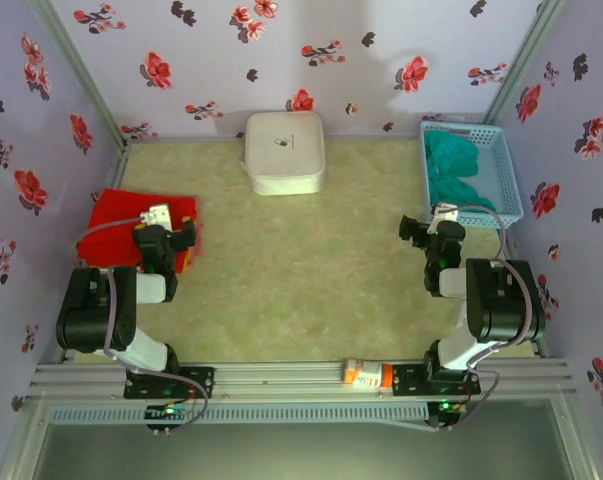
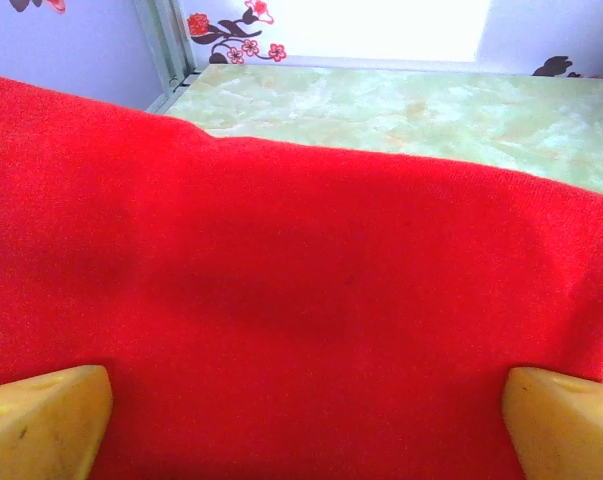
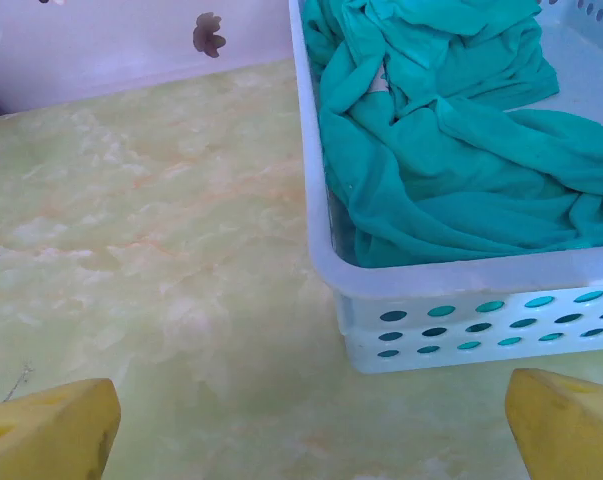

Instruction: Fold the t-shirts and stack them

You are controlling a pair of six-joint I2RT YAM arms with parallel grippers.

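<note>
While left claw (image 2: 301, 425) gapes empty over the red tee (image 2: 301, 280), right claw (image 3: 306, 430), equally wide, faces the teal tee (image 3: 451, 170).

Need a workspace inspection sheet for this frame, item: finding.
Surface: pale marbled table.
Job's things: red t-shirt lying at left edge; teal t-shirt crumpled inside blue basket, far right.
Clutter: white box at back wall; orange-and-white container on front rail.
Grippers: left gripper open over red t-shirt, contact unclear; right gripper open, facing basket, holding nothing.
Cables: grey cables looped on both arms.
Surroundings: floral walls on three sides.
</note>
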